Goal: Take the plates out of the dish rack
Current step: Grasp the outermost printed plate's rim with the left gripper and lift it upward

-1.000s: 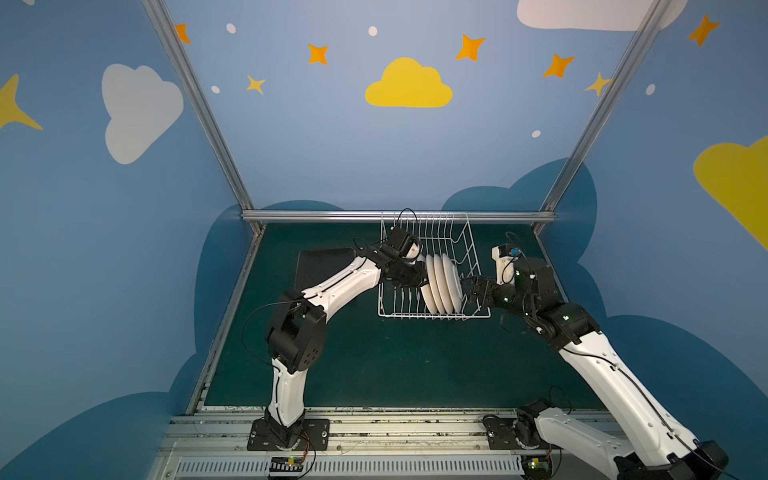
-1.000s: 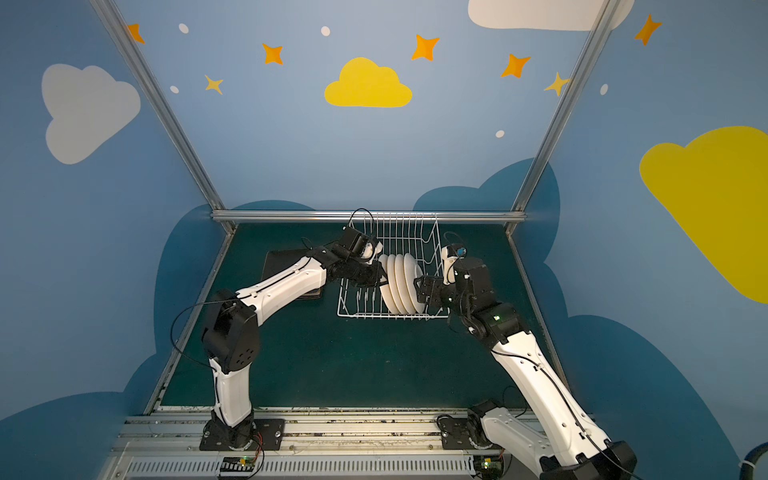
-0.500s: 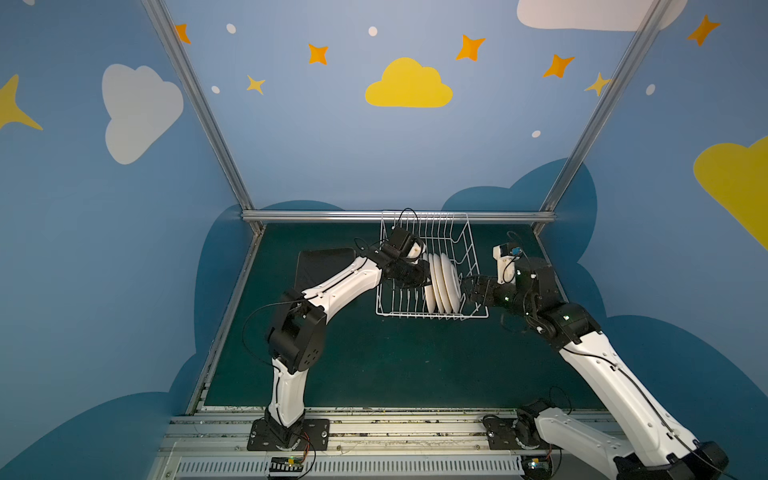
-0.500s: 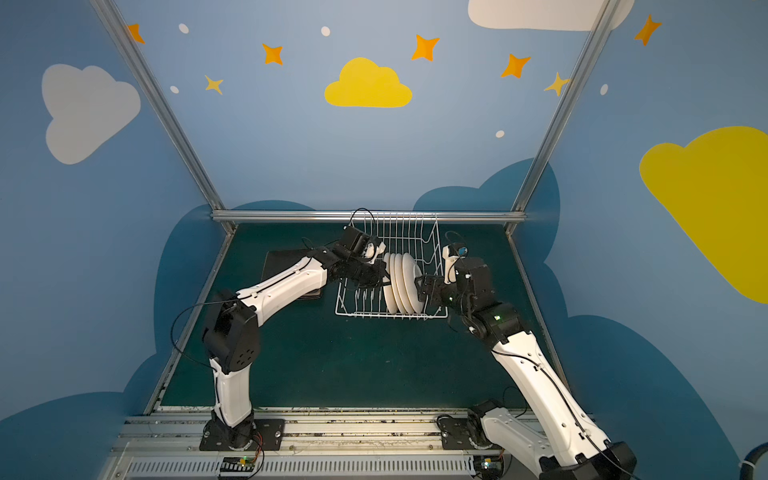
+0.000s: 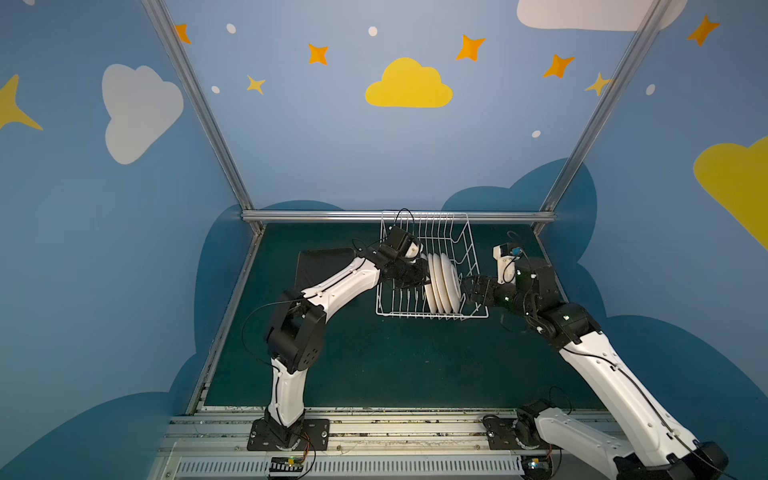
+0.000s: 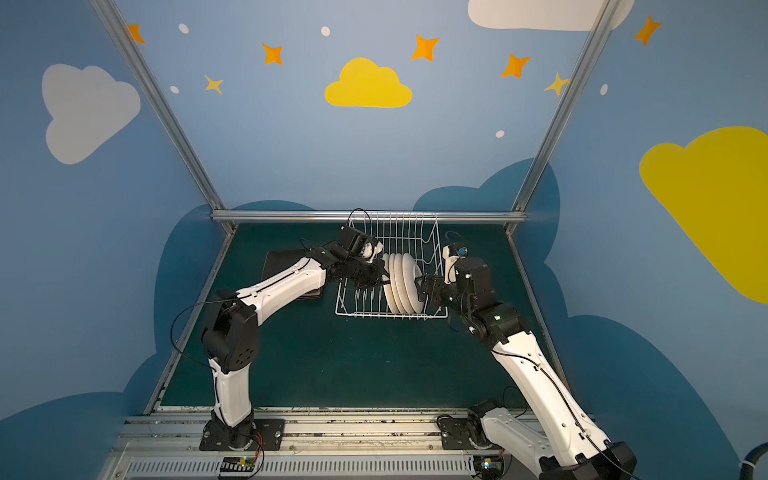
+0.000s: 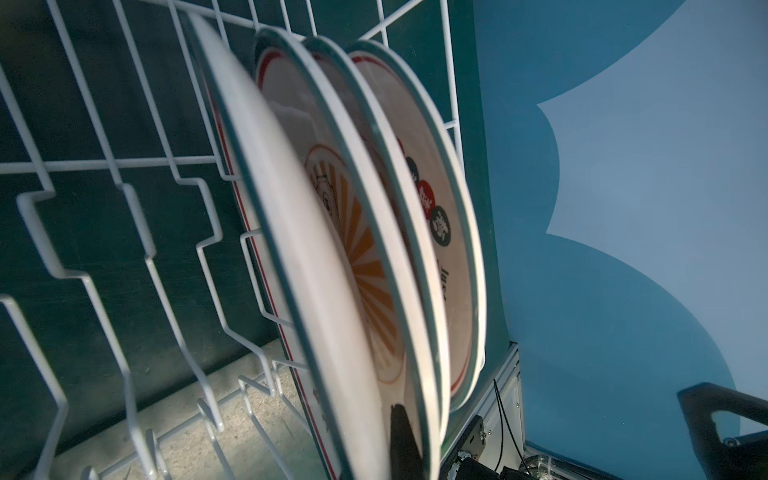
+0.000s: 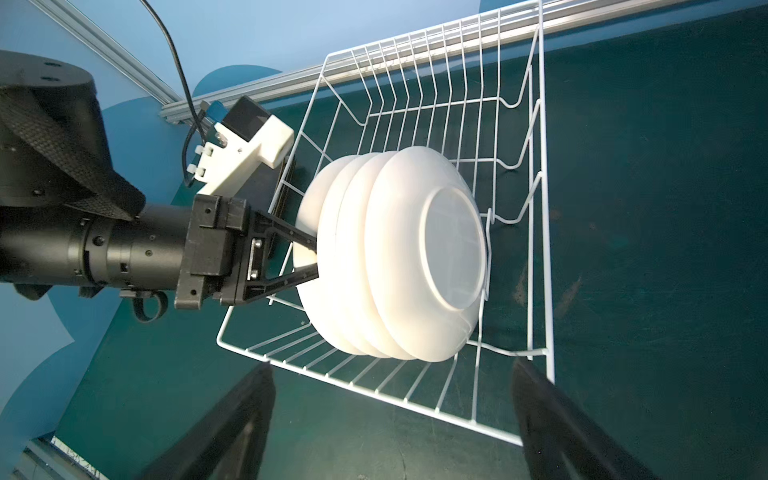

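The left fingers (image 5: 420, 275) are pinched tight on the rim of the end plate (image 8: 308, 199), the leftmost of four round white plates (image 5: 444, 286) standing on edge in the dish rack (image 5: 467, 246). The right fingers (image 5: 468, 290) stand wide and hold nothing, just beside the rack's right wall, facing the plain back of the rightmost plate. In the left wrist view the plates' faces carry an orange sunburst (image 7: 365, 270) and red and dark dots. The rack sits at the back of the green counter (image 5: 374, 365). Left of it dark square plates (image 6: 286, 261) lie flat, partly under the left arm (image 5: 332, 286).
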Robot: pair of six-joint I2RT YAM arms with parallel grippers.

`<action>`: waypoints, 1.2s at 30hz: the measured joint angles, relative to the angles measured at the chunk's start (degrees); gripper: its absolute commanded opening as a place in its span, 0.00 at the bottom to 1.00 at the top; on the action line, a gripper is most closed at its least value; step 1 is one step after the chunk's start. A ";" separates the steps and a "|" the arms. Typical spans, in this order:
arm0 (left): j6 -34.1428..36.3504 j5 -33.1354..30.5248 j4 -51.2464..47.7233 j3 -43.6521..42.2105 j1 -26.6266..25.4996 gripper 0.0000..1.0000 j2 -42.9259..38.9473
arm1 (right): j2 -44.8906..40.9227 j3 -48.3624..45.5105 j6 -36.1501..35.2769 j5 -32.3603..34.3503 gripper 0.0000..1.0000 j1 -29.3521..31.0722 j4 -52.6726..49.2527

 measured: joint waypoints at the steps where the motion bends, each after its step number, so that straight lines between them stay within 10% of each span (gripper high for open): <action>1: -0.33 0.04 -0.02 0.00 0.00 0.03 -0.13 | -0.02 0.00 0.02 0.00 0.88 0.00 0.00; 36: -1.03 -3.08 -6.62 -0.02 3.91 0.03 -11.06 | -1.73 -0.11 2.05 -0.07 0.89 -0.11 0.46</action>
